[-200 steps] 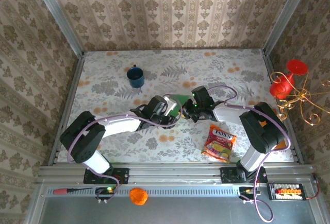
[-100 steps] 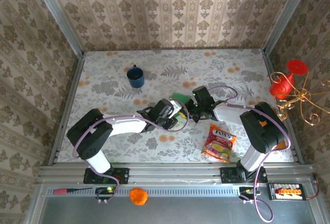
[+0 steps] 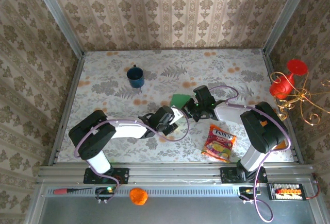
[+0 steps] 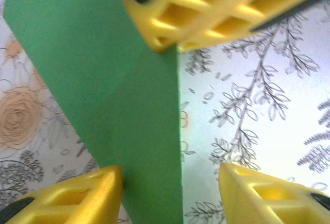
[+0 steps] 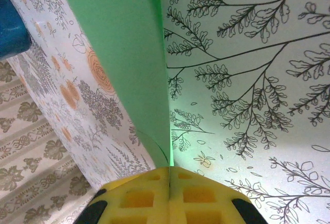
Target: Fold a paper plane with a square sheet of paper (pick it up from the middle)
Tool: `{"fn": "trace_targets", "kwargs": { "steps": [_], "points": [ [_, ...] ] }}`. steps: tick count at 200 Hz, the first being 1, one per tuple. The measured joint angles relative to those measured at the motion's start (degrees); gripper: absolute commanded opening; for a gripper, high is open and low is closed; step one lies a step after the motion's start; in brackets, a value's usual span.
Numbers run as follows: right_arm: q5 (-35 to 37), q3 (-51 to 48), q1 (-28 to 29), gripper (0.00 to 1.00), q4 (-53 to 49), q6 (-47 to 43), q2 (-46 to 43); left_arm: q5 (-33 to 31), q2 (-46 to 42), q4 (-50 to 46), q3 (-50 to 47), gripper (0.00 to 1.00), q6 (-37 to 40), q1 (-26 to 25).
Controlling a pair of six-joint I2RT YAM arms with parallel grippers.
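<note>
The bright-green sheet of paper point(image 3: 179, 100) lies mid-table, folded into a long narrow wedge point(image 4: 118, 90). My right gripper point(image 3: 189, 108) is shut on one end of it, and the paper point(image 5: 124, 44) runs away from the pressed-together yellow fingers point(image 5: 169, 195). My left gripper point(image 3: 175, 114) is open at the other end. Its two yellow fingertips point(image 4: 72, 195) stand apart, the left one at the paper's edge, the right one over bare table. The right gripper's fingers point(image 4: 206, 7) show at the top of the left wrist view, clamped on the fold.
A blue mug point(image 3: 135, 76) stands at the back left. A colourful snack packet point(image 3: 219, 142) lies front right, beside the right arm. Red and gold ornaments point(image 3: 286, 82) hang past the right wall. An orange ball point(image 3: 138, 195) sits on the front rail.
My left arm has come down a little, its gripper now slightly narrower. More green paper shows behind the grippers. The right gripper stays shut on the paper.
</note>
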Motion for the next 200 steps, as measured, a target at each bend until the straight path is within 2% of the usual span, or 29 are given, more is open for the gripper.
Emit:
{"fn": "trace_targets", "kwargs": {
  "steps": [167,200],
  "points": [
    [-1.33,0.00,-0.11,0.02,-0.13,-0.02,0.00,1.46,1.01,3.39,0.96,0.32,4.68,0.90],
    [-1.55,0.00,-0.20,0.04,-0.13,-0.02,0.00,1.49,1.64,3.82,0.96,0.25,4.70,1.31]
  ]
}}
